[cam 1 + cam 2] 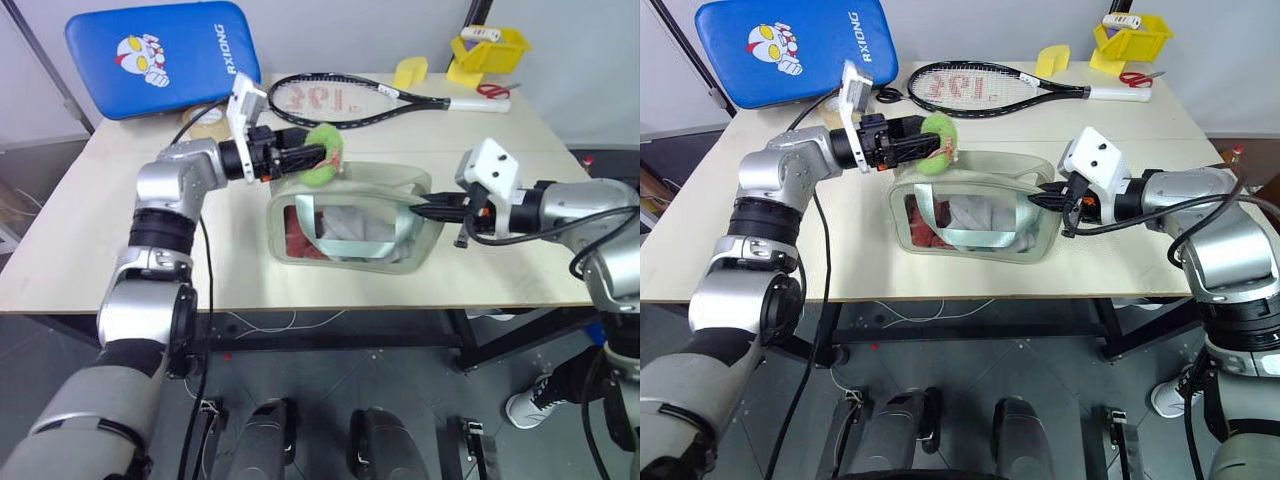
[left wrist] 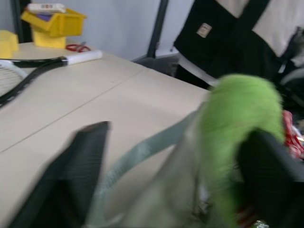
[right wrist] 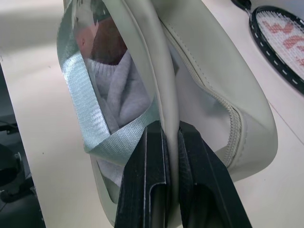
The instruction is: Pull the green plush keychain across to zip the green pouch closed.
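Note:
The green pouch [image 1: 350, 228] stands upright in the middle of the table, its clear window showing red and white contents and a mint strap. The green plush keychain [image 1: 324, 158] sits at the pouch's top left corner. My left gripper [image 1: 312, 155] reaches in level from the left, and its fingers [image 2: 76, 175] stand open, wide apart. The plush [image 2: 237, 123] lies between them against one finger. At the right end of the pouch [image 3: 223, 85], my right gripper [image 3: 169, 129] is shut on the pale rim.
A blue padded case [image 1: 160, 55] leans at the back left. A tennis racket [image 1: 340, 97], a yellow bin [image 1: 490, 50], red scissors [image 1: 492, 90] and a yellow piece [image 1: 410, 72] lie along the far edge. A person in black and white clothing [image 2: 237, 28] stands beyond the table.

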Controlling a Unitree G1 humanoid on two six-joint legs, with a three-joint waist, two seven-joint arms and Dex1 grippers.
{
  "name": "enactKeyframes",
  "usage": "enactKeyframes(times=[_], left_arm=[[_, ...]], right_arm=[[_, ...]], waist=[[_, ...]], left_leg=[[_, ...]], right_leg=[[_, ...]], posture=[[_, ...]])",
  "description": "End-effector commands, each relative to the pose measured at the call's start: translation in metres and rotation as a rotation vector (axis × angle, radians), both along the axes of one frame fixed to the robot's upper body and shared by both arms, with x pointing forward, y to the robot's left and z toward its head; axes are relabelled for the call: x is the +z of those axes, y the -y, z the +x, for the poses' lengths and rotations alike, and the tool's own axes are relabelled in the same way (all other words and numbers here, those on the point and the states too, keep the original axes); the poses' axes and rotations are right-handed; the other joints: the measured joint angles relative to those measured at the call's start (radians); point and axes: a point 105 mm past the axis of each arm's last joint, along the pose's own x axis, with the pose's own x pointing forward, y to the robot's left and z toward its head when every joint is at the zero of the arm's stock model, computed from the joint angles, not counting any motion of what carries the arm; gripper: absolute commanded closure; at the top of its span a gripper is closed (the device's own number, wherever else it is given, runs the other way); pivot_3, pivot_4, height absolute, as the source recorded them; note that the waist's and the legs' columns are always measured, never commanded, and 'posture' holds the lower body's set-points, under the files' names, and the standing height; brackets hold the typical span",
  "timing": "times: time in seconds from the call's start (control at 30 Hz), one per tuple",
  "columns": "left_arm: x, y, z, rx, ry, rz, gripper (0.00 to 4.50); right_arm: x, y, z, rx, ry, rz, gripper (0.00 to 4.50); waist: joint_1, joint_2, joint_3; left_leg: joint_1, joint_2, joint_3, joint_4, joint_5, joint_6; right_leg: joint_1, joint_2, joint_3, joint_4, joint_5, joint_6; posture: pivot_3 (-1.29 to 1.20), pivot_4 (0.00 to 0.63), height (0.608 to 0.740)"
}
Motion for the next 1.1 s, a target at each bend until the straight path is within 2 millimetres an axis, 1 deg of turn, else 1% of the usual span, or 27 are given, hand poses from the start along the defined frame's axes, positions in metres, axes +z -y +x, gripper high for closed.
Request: enactKeyframes(times=[0.03,0.13,0.27,0.43,0.53,0.57,0.67,0.77,0.87,1.0,1.07,1.1], left_arm=[[0.014,0.004,-0.007,-0.028,0.057,0.017,0.03],[0.014,-0.001,-0.008,-0.019,0.082,0.04,0.03],[0.011,-0.015,-0.004,0.015,0.081,0.091,0.03],[0.018,-0.026,-0.001,0.038,0.109,0.125,0.03],[0.026,-0.028,-0.007,-0.009,0.143,0.097,0.03],[0.028,-0.03,-0.013,-0.05,0.166,0.09,0.03],[0.019,-0.039,-0.031,-0.153,0.2,0.115,0.03],[0.006,-0.047,-0.039,-0.186,0.197,0.155,0.03],[-0.002,-0.053,-0.043,-0.182,0.189,0.174,0.03],[-0.02,-0.055,-0.048,-0.186,0.158,0.215,0.03],[-0.032,-0.054,-0.049,-0.187,0.152,0.26,0.54],[-0.035,-0.053,-0.05,-0.186,0.149,0.267,0.71]], right_arm=[[0.008,-0.003,-0.004,0.0,0.04,0.011,4.5],[0.006,-0.003,-0.004,-0.005,0.035,0.012,4.5],[0.005,-0.002,-0.004,-0.013,0.031,0.013,4.5],[0.004,-0.003,-0.003,-0.015,0.028,0.016,4.5],[0.003,-0.003,-0.002,-0.02,0.028,0.015,4.5],[0.003,-0.003,-0.002,-0.021,0.028,0.014,4.5],[0.004,-0.003,-0.002,-0.023,0.029,0.017,4.5],[0.004,-0.004,-0.002,-0.021,0.03,0.02,4.5],[0.005,-0.004,-0.002,-0.021,0.031,0.019,4.5],[0.005,-0.004,-0.002,-0.021,0.031,0.017,4.5],[0.005,-0.004,-0.003,-0.021,0.03,0.017,4.5],[0.005,-0.004,-0.003,-0.021,0.03,0.016,4.5]], waist=[[0.002,0.0,0.0],[0.003,0.0,0.0],[0.002,0.0,0.0],[0.004,0.0,0.0],[0.004,0.0,0.0],[0.004,0.0,0.0],[0.0,0.0,0.0],[0.0,0.0,0.0],[0.001,0.0,0.0],[0.004,0.0,0.0],[0.004,0.0,0.0],[0.004,0.0,0.0]], left_leg=[[0.0,0.0,0.0,0.0,0.0,0.0],[0.0,0.0,0.0,0.0,0.0,0.0],[0.0,0.0,0.0,0.0,0.0,0.0],[0.0,0.0,0.0,0.0,0.0,0.0],[0.0,0.0,0.0,0.0,0.0,0.0],[0.0,0.0,0.0,0.0,0.0,0.0],[0.0,0.0,0.0,0.0,0.0,0.0],[0.001,0.001,0.0,0.0,0.0,0.0],[0.001,0.001,0.0,0.0,0.0,0.0],[0.0,0.001,0.0,0.0,0.0,0.0],[0.0,0.001,0.0,0.0,0.0,0.0],[0.0,0.001,0.0,0.0,0.0,0.0]], right_leg=[[0.0,0.0,0.0,0.0,0.0,0.0],[0.0,0.0,0.0,0.0,0.0,0.0],[0.0,0.0,0.0,0.0,0.0,0.0],[0.0,0.0,0.0,0.0,0.0,0.0],[0.0,0.0,0.0,0.0,0.0,0.0],[0.0,0.0,0.0,0.0,0.0,0.0],[0.0,0.0,0.0,0.0,0.0,0.0],[0.0,0.0,0.0,0.0,0.0,0.0],[0.0,0.0,0.0,0.0,0.0,0.0],[0.0,0.0,0.0,0.0,0.0,0.0],[0.0,0.0,0.0,0.0,0.0,0.0],[0.0,0.0,0.0,0.0,0.0,0.0]], posture=[[0.0,0.15,0.74],[0.0,0.15,0.74],[0.0,0.15,0.74],[0.0,0.15,0.74],[0.0,0.15,0.74],[0.0,0.15,0.74],[0.0,0.15,0.74],[0.0,0.15,0.74],[0.0,0.15,0.74],[0.0,0.15,0.74],[0.0,0.15,0.74],[0.0,0.15,0.74]])
